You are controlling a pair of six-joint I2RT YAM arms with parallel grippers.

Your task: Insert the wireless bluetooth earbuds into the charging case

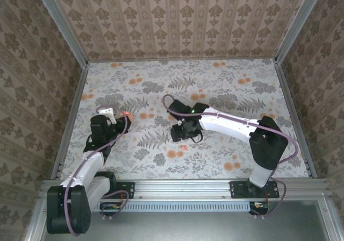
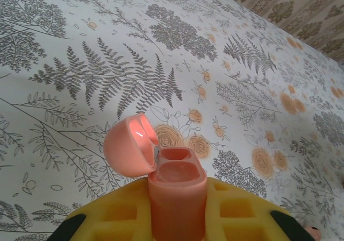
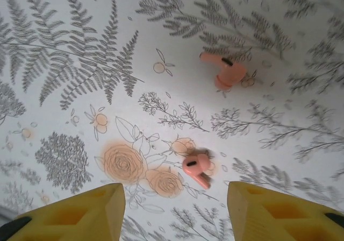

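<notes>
Left pincer (image 2: 177,222): clamped on the charging case (image 2: 176,184), lid (image 2: 129,144) open, left of centre.
Right pincer (image 3: 174,206): spread apart above the earbuds (image 3: 196,167) lying on the counter (image 3: 301,160).
Advice: centre over one earbud, pinch its body gently.

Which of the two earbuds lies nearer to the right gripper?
The earbud beside the printed orange roses, just ahead of the right gripper; the other earbud lies farther off, beyond it.

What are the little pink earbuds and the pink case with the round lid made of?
The two small coral-pink earbuds look like smooth moulded plastic, with a soft sheen. The open coral-pink charging case seems plastic too: a bright glint shows inside its glossy round lid.
</notes>
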